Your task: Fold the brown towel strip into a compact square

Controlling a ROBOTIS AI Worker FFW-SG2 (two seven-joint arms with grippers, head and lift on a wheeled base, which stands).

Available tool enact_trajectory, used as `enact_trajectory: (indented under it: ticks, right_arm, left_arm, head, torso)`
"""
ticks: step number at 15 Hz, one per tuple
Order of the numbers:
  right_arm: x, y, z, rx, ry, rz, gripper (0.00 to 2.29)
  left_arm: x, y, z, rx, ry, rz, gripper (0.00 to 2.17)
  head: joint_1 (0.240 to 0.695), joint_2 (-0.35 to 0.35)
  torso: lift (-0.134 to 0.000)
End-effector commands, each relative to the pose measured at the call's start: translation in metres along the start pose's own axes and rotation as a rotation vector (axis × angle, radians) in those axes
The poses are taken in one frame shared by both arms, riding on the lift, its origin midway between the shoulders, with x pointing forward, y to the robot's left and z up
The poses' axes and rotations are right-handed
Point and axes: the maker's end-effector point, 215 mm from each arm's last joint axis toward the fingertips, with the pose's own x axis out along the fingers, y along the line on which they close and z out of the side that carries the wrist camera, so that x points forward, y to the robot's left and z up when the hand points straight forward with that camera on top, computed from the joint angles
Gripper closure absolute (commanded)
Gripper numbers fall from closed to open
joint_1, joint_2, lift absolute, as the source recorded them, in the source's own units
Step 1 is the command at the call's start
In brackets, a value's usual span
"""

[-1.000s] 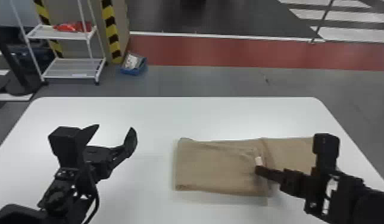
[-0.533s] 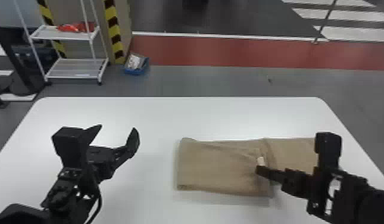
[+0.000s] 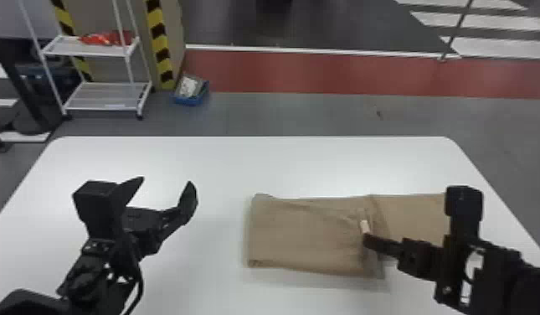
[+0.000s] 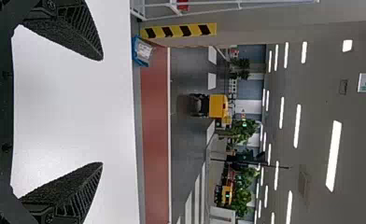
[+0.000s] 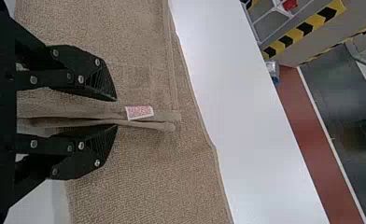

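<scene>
One white table (image 3: pixel 281 167) bears one towel (image 3: pixel 306 234) with one tag (image 3: pixel 365 227).

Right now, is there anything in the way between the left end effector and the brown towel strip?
Nothing visible stands in the way. Only white tabletop lies between the left end effector and the left end of the brown towel strip. The right end effector is farther right, by the small tag.

Left arm (image 3: pixel 88 272) in from bottom left; left gripper (image 3: pixel 166 182) points forward, fingers (image 3: pixel 188 203) wide apart. Right arm (image 3: pixel 503 280) in from right; right gripper (image 3: pixel 366 241) points inward, fingers (image 5: pixel 83 156) little bit apart.
</scene>
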Motion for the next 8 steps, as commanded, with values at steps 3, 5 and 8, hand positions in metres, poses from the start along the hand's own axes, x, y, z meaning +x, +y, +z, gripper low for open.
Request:
enact_trajectory:
  ticks: [3,5,8]
  right_arm:
    - [-0.0036,0.0004,-0.0029,0.000,0.015,0.004,1.42]
    - [-0.0062,0.0041,-0.0007,-0.001,0.007,0.016,1.42]
    - [-0.0125,0.0070,0.0045,-0.005,-0.030,0.028,1.42]
  left_arm:
    - [-0.0032,-0.0026,0.0017,0.003,-0.004,-0.002,0.08]
    - [-0.0050,-0.0028,0.0018,0.002,-0.004,-0.002,0.08]
    - [-0.0081,-0.0027,0.0011,0.006,-0.003,-0.001,0.08]
  head:
    - [0.695,-0.071]
    - [0.695,-0.072]
    - [0.695,-0.071]
  torso:
    - [-0.124]
    - [-0.124]
    - [-0.124]
